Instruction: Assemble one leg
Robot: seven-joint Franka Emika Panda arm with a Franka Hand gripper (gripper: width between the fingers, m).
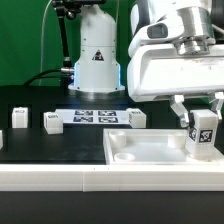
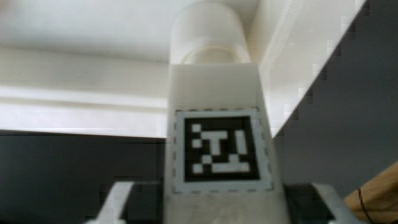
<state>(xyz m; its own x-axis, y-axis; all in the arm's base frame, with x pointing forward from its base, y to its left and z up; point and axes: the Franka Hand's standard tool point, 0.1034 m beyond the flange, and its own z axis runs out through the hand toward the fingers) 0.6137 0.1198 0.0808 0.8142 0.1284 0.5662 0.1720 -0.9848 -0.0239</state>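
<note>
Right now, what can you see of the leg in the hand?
The leg is a small white rectangular post, plastic-looking, with a black-and-white square tag on its face. The wrist view shows a rounded stub at one end. It stands roughly upright, clamped in the hand, on the large white panel at the exterior view's right. Its lower end sits in the panel's corner.

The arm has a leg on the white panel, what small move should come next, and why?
Probably open the fingers and let go of the leg, which already stands in the corner of the panel on the exterior view's right. The end effector grips it upright in that corner, and it already looks seated.
</note>
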